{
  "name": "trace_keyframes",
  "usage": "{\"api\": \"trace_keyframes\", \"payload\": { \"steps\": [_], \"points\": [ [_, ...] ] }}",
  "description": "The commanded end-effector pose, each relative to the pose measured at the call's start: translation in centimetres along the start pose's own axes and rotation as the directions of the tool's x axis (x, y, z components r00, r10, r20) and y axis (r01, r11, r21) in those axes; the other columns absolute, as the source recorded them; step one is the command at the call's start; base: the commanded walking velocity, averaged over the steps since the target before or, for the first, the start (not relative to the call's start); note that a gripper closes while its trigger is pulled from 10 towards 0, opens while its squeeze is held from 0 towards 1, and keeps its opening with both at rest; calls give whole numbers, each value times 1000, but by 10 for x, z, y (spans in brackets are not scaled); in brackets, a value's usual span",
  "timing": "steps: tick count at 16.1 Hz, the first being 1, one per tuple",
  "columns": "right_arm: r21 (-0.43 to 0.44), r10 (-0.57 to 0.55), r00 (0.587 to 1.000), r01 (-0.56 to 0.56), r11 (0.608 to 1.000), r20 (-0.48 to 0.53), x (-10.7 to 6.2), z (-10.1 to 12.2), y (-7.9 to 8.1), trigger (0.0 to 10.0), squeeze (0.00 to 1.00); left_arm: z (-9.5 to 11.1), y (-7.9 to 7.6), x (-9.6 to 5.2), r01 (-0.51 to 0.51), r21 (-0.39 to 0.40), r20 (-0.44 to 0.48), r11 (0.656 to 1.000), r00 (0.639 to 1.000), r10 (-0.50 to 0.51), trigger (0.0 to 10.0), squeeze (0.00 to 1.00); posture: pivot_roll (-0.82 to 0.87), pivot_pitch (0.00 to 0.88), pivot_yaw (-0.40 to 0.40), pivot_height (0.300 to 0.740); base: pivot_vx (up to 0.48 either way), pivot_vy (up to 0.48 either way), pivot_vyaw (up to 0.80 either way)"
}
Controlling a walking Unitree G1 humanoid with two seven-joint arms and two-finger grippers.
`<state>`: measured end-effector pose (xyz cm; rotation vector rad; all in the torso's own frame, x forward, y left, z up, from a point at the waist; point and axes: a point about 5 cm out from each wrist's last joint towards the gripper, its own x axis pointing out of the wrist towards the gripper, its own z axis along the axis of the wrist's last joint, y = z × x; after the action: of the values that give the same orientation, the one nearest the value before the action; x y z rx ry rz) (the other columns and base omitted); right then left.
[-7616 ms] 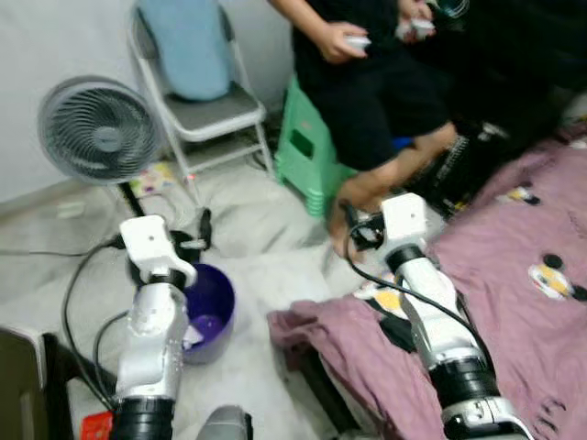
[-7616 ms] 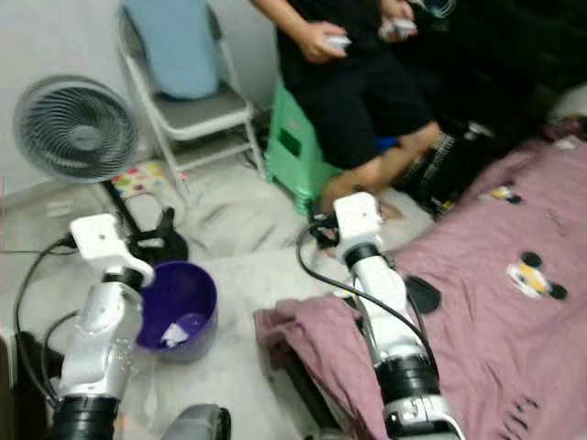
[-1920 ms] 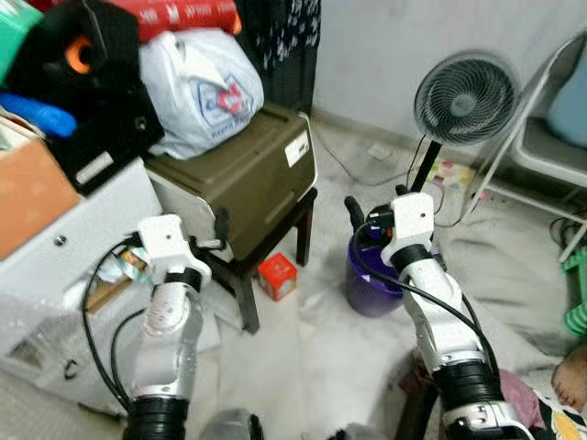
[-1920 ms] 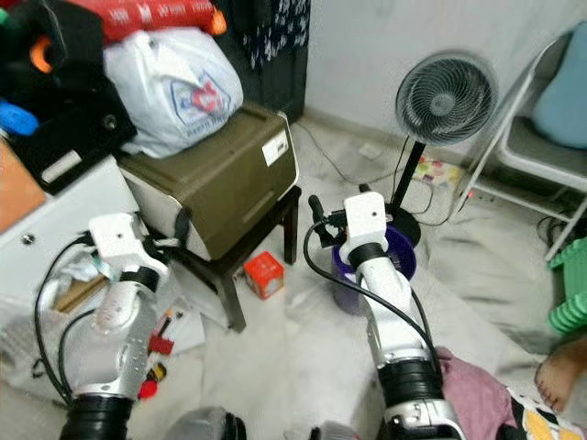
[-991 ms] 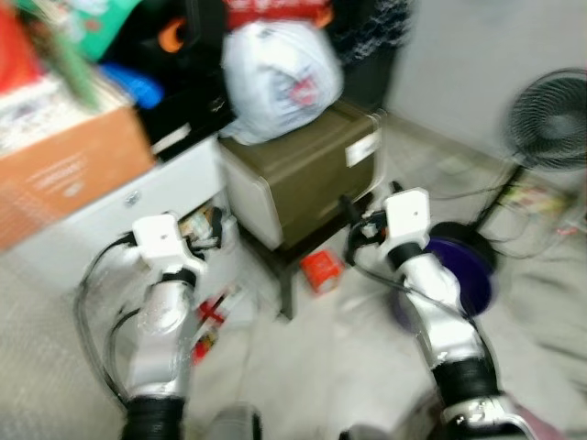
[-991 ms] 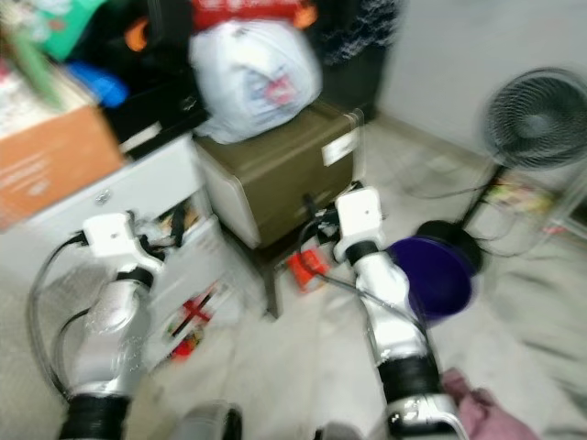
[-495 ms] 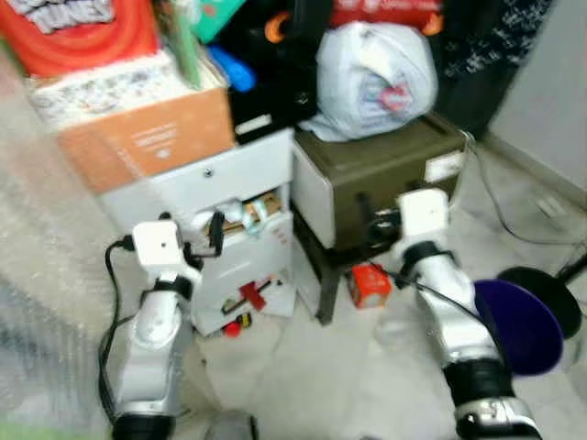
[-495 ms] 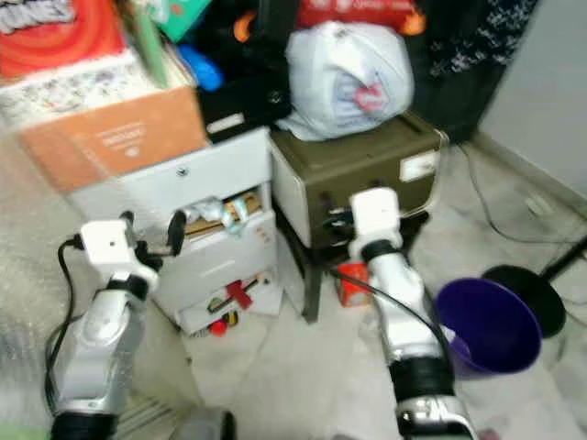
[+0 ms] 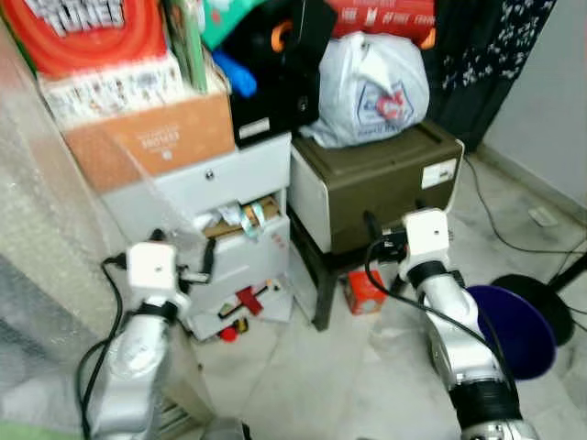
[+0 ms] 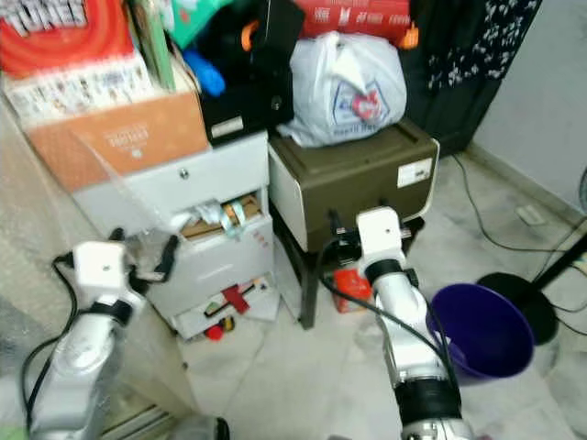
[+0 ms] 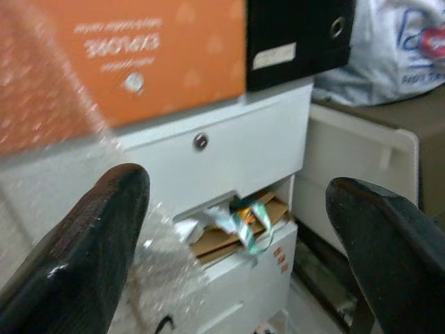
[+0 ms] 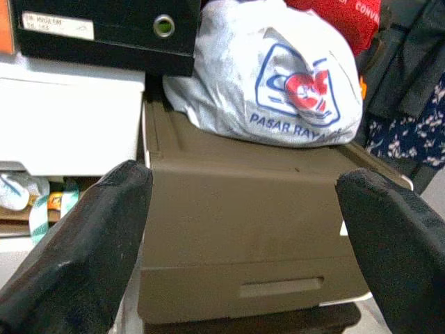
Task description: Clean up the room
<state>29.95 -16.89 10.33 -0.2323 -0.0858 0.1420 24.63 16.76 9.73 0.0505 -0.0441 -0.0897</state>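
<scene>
Swinging away from the bed and the seated person of several seconds ago, the robot's head camera now faces a cluttered storage corner; that shift is the camera's turn, not the things moving.

From the left: a sheet of bubble wrap hangs at the edge, beside an orange cardboard box stacked on a white drawer unit. Its middle drawer stands ajar, stuffed with crumpled paper and ribbon. The left gripper hovers before that drawer, its fingers spread wide and holding nothing. Small red bits of litter lie at the unit's foot.

Further right, a white plastic bag sits on a brown storage box, itself on a dark stool. The right gripper faces this box, fingers likewise spread and empty. A small red carton lies on the floor under the stool, and a purple bucket stands at the far right, well apart from the drawers.

The floor litter looks the likely target: light, stiff enough to pinch across its sides. The paper would crush and is best taken by a bunched fold.

The left wrist view shows the drawer's contents plainly, where the head views only hint at them; the head views alone place the bucket.
</scene>
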Motion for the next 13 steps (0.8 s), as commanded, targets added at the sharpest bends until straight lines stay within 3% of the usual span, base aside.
{"api": "trace_keyframes", "payload": {
  "steps": [1, 7, 9, 10, 13],
  "points": [
    [4, -19, 1000, 19, 1000, 7, 2, 3, -4, 10000, 0, 8, 2, 5, -18, 16, 31, 1000, 999, 17, 10000, 0, -11, 0, -8, 740, 0, 0, 0],
    [-9, -31, 999, 31, 999, 28, 4, 8, -4, 10000, 0, 14, 0, 10, -12, -1, 53, 1000, 999, 12, 10000, 0, -11, 0, -7, 740, 0, 0, 0],
    [-79, -56, 995, 62, 995, 86, 0, 17, -8, 10000, 0, 32, -11, 10, 53, 85, 139, 995, 988, -65, 10000, 0, -12, 0, -7, 740, 0, 0, 0],
    [-106, -17, 994, 29, 994, 112, -3, 20, -3, 10000, 0, 46, -19, 11, 80, 135, 199, 988, 974, -106, 10000, 0, -13, 0, -6, 740, 0, 0, 0],
    [-103, 2, 994, 9, 995, 107, 1, 19, 3, 10000, 0, 75, -21, 19, 25, 193, 325, 981, 942, -88, 10000, 0, -11, 0, -6, 740, 0, 0, 0]
  ]
}}
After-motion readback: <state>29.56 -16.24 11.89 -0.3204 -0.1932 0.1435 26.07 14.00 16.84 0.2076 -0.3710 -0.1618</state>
